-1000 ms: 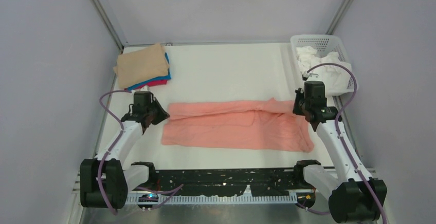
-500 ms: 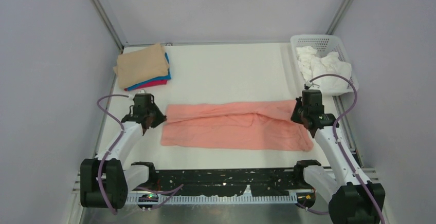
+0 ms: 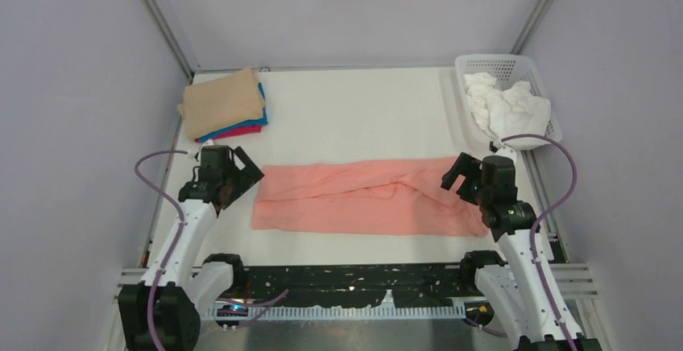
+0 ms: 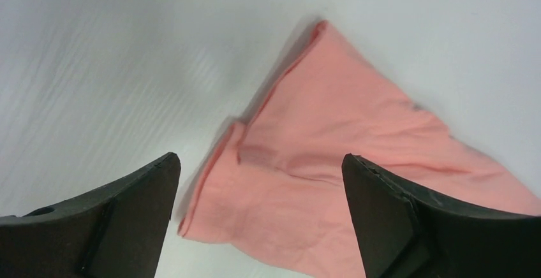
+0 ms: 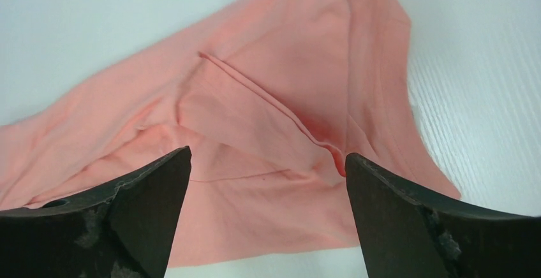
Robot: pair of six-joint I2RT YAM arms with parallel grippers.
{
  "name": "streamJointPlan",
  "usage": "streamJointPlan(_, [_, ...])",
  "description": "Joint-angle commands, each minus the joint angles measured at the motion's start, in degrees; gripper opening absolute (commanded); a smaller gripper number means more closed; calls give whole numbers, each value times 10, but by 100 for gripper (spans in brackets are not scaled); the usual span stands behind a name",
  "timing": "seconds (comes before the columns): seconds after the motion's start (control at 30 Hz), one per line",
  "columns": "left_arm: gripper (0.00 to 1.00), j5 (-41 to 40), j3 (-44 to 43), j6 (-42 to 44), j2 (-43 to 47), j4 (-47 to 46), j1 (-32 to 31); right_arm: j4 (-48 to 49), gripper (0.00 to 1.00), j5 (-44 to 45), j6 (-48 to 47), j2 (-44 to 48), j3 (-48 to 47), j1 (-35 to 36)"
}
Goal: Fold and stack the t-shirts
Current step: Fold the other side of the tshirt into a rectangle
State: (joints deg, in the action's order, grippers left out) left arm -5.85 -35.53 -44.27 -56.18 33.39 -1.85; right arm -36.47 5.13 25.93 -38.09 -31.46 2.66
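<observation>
Both tools stood with jaws wide and nothing in them: the left gripper [image 4: 258, 158] hung just above the left end of the pink shirt [image 3: 362, 198], the right gripper [image 5: 268, 153] just above its right end. The shirt lay flat on the table [image 3: 362, 109] as a long band stretched from one gripper to the other, already doubled lengthwise by the look of it. I judged the step in hand to be the crosswise fold. To do it well, each pinch would need to catch every layer at its end. Under the left jaws the lower layer poked out past the upper one at the corner. Under the right jaws a tucked flap made a raised ridge that could slide loose if only the top ply were taken. Lifting low and laying the end over evenly should keep the edges matched. Nothing lay on the band between the grippers. Beyond the left gripper, apart from the shirt, sat the stack [image 3: 225, 105], tan on top of blue and magenta. Beyond the right gripper stood a basket [image 3: 515, 65] holding white cloths [image 3: 507, 105], close enough to mind on a wide swing.
</observation>
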Motion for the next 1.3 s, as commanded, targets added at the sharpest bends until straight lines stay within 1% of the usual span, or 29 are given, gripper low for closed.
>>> streamJointPlan(0.0, [100,139,-38,50,5,-76,-4,116,95,-134,-27,-29,-34,0])
streamJointPlan(0.03, [99,184,-42,58,-11,-100,-12,166,95,-182,-26,-64,-34,2])
streamJointPlan(0.07, [99,217,-47,63,-33,-121,-26,208,95,-198,-22,-107,-36,5])
streamJointPlan(0.1, [99,238,-53,67,-57,-138,-40,224,95,-207,-22,-133,-40,17])
streamJointPlan(0.13, [100,250,-59,69,-82,-147,-57,242,95,-200,-23,-186,-54,25])
streamJointPlan(0.17, [100,259,-67,71,-109,-152,-71,247,95,-186,-27,-211,-64,41])
streamJointPlan(0.2, [99,269,-76,73,-133,-159,-83,254,95,-178,-38,-260,-84,47])
streamJointPlan(0.27, [100,286,-80,74,-187,-171,-93,265,95,-148,-46,-315,-109,62])
streamJointPlan(0.4, [100,286,-76,75,-234,-181,-94,253,95,-106,-66,-379,-135,67])
streamJointPlan(0.5, [100,274,-68,73,-245,-188,-94,252,95,-73,-77,-390,-128,68])
streamJointPlan(0.63, [100,260,-69,77,-248,-186,-94,253,95,-85,-81,-402,-116,68])
streamJointPlan(0.83, [100,248,-71,81,-250,-180,-94,266,95,-140,-76,-403,-89,68])
streamJointPlan(1.0, [99,226,-70,82,-241,-172,-94,250,95,-173,-83,-394,-76,69])
streamJointPlan(1.17, [100,213,-72,84,-235,-167,-94,231,95,-209,-85,-360,-55,77])
streamJointPlan(1.27, [100,211,-72,85,-236,-166,-94,206,95,-240,-88,-330,-47,95])
